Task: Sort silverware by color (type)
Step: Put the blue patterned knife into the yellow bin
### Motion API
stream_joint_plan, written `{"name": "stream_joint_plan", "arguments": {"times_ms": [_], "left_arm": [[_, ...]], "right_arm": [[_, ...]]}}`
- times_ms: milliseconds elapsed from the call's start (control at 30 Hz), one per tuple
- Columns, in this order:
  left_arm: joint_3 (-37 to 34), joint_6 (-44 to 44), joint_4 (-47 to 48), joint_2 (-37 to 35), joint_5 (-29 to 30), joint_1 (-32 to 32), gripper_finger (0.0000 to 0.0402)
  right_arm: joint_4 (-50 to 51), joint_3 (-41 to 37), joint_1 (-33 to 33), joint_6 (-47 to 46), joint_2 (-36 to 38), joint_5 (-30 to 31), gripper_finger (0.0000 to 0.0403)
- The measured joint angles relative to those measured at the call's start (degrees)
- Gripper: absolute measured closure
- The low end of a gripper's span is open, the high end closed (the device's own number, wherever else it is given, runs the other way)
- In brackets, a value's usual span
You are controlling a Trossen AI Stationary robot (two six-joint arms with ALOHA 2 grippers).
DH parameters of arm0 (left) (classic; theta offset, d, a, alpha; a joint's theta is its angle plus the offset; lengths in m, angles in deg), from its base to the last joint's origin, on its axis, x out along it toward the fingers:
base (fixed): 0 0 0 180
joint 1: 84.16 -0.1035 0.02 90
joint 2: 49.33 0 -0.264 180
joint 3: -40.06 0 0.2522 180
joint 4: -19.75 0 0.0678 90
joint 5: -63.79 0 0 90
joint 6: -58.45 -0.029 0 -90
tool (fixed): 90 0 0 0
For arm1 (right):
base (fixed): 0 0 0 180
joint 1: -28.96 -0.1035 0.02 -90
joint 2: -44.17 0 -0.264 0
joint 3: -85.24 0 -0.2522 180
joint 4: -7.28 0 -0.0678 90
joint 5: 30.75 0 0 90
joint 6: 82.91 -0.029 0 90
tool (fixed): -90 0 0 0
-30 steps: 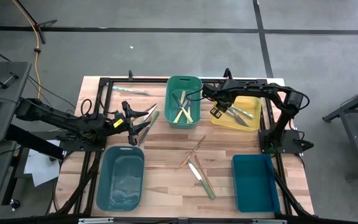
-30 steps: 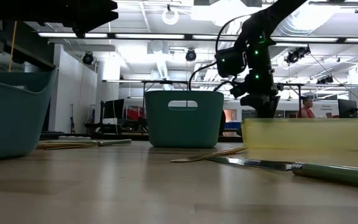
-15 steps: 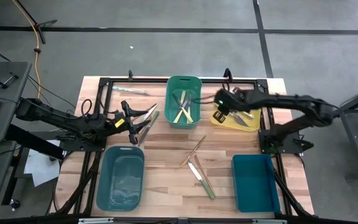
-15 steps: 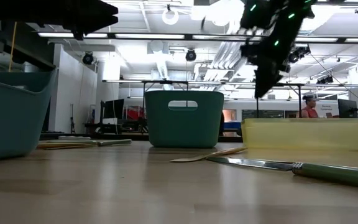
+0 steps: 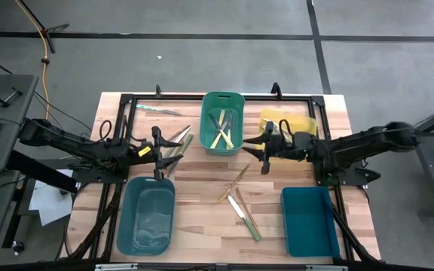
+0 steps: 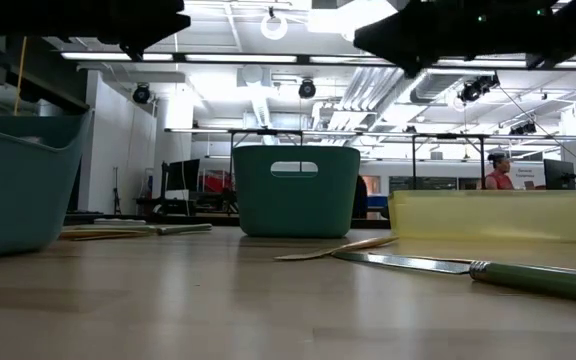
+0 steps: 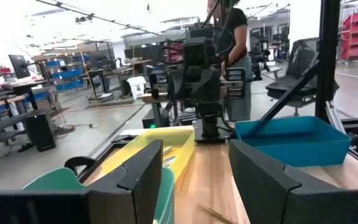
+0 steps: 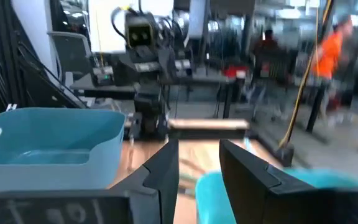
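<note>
Loose silverware lies flat on the wooden table: a pale pair and a green-handled knife near the middle, more pieces beside my left gripper, and one at the far left. Several pieces lie in the green bin. My left gripper hovers open left of that bin, fingers wide, nothing between them. My right gripper hangs level above the table between the green bin and the yellow bin, pointing toward the table's left, open and empty.
A teal bin stands at the near left and a blue one at the near right. A black frame runs round the table edges. The low view shows the knife in front of the yellow bin.
My right gripper has risen from over the yellow bin and swung toward the table's left. It has tipped from pointing down to level, now facing the table's left. Nothing hangs from it. The silverware on the table has stayed put.
</note>
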Motion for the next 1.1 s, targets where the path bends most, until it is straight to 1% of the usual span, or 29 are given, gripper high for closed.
{"name": "stream_joint_plan", "arguments": {"times_ms": [100, 233, 367, 467, 700, 800, 933, 1100], "left_arm": [[0.0, -1.57, 0.47, 0.0, -0.02, -0.02, 0.0225], [0.0, -3.46, 1.43, 0.0, -0.03, -0.04, 0.0225], [0.0, -4.45, 3.78, 0.0, 0.06, -0.07, 0.0225], [0.0, -4.47, 4.04, 0.0, 1.85, -0.07, 0.0225], [0.0, -4.38, 4.04, 0.0, 6.51, -0.07, 0.0225], [0.0, -3.34, 4.35, 0.0, 6.55, -0.07, 0.0225], [0.0, -3.37, 4.78, 0.0, 6.56, -0.07, 0.0225], [0.0, -3.37, 4.83, 0.0, 6.6, -0.07, 0.0225]], "right_arm": [[-3.55, 0.94, -0.38, 2.62, -3.15, -0.1, 0.029], [-3.8, 4.02, 0.08, 2.79, -6.57, -0.08, 0.029], [-3.56, 4.78, 0.36, 2.37, -9.1, -0.06, 0.029], [-3.55, 4.84, 0.36, 3.04, -10.25, -0.06, 0.029], [-4.71, 4.85, 0.34, 2.44, -10.26, -0.06, 0.029], [-4.81, 4.86, 0.34, 2.27, -10.26, 0.02, 0.029], [-4.79, 4.86, 0.36, -0.18, -10.26, 1.47, 0.029], [-4.77, 4.86, 0.36, -0.19, -10.26, 3.92, 0.029]]}}
